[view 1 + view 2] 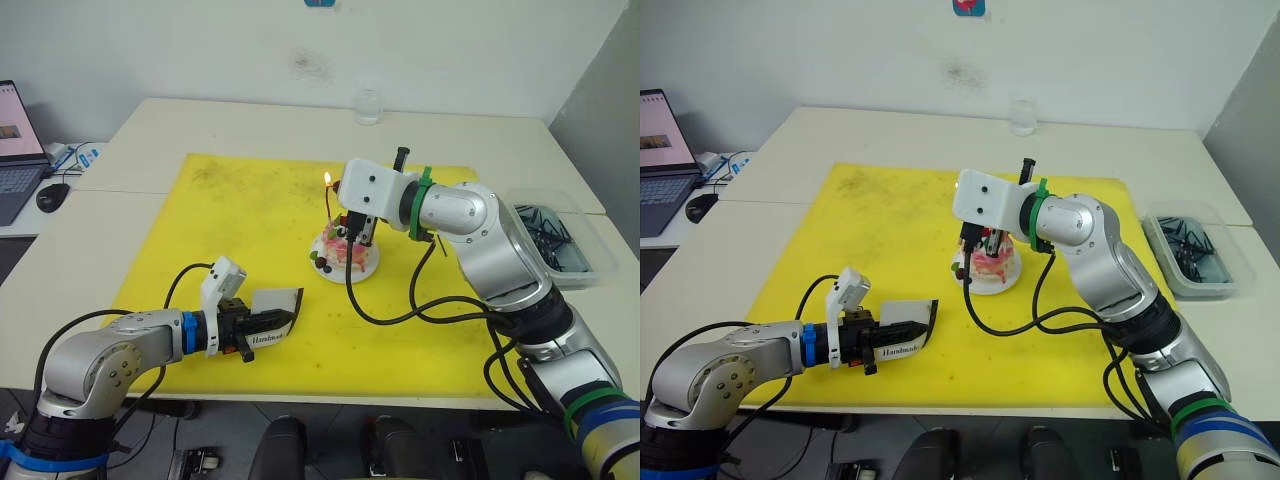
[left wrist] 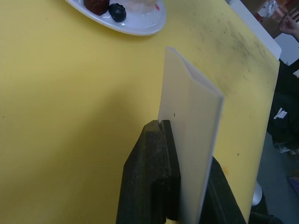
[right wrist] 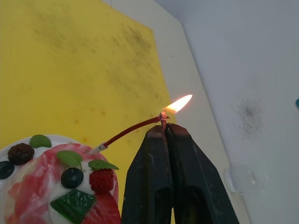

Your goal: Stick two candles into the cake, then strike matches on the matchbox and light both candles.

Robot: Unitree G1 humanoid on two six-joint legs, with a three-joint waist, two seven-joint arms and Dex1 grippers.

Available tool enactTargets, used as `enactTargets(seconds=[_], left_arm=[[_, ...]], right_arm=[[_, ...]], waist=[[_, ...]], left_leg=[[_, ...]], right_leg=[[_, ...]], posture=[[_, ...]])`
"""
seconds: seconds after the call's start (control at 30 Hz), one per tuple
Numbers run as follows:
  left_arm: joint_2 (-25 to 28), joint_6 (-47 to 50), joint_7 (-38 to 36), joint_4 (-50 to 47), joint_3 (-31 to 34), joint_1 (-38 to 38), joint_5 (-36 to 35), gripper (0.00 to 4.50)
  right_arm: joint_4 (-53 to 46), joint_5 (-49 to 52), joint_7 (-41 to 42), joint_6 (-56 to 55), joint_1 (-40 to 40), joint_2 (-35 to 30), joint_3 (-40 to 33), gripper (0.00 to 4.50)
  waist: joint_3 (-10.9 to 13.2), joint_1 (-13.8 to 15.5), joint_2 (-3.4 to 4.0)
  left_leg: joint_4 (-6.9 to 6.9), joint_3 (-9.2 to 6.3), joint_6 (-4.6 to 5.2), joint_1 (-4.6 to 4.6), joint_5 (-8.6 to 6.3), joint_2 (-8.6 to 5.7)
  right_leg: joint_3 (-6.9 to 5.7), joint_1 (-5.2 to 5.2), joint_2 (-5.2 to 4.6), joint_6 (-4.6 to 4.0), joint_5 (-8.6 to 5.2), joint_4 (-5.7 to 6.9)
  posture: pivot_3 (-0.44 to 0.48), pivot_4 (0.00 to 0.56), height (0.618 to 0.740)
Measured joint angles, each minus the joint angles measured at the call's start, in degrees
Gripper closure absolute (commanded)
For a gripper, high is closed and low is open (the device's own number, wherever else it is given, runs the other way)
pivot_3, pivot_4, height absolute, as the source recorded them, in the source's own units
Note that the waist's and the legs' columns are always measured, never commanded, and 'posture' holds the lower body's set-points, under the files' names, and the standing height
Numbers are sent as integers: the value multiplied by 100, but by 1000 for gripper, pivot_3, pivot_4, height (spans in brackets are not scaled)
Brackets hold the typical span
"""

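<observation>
Nearest the camera, the left gripper (image 1: 262, 328) has its jaws closed on the white matchbox (image 1: 272, 318), held on edge just above the yellow mat (image 1: 240, 210). The mat covers the middle of a pale surface (image 1: 250, 125) set against a white wall; a laptop (image 1: 15, 150) and a mouse (image 1: 52, 196) sit at the robot's far left, a clear tray of dark bits (image 1: 552, 238) at its right, and one glass (image 1: 368, 105) at the far edge. One cake (image 3: 60, 186) on a white plate (image 2: 140, 23) stands mid-mat. The right gripper (image 3: 166, 135) is above it, jaws pressed together, tips just under the flame of a lit match they hold to the tip of one reddish candle (image 3: 133, 131) leaning out of the cake.
</observation>
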Motion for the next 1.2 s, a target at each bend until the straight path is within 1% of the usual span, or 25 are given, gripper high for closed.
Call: enactTargets(seconds=[0.47,0.73,0.93,1.07,1.2], left_arm=[[-8,26,1,0,-11,-36,2,4500],[-33,36,4,4,-34,-74,19,4500],[-49,39,3,22,-59,-107,51,4500],[-54,46,3,22,-68,-112,55,4500],[-56,52,1,22,-76,-122,56,4500]], right_arm=[[-1,-6,57,106,0,36,1,4477],[-22,37,7,108,0,180,-46,4477],[-207,238,-65,241,-59,269,-390,4477],[-230,332,-84,287,-286,279,-601,4477],[-78,466,-56,87,-448,125,-708,4477]], waist=[[0,0,0],[0,2,0],[0,5,1],[2,5,2],[2,8,2]], left_leg=[[0,0,0,0,0,0],[0,-1,0,0,0,0],[0,0,0,-1,0,0],[0,-1,0,0,0,0],[0,0,0,0,0,-2]], right_leg=[[0,0,0,0,0,0],[0,0,0,0,0,0],[0,0,0,0,0,0],[-1,0,0,1,0,0],[0,0,-1,0,0,-1]], posture=[[0,150,740],[0,150,740],[0,150,740],[0,150,740],[0,150,740]])
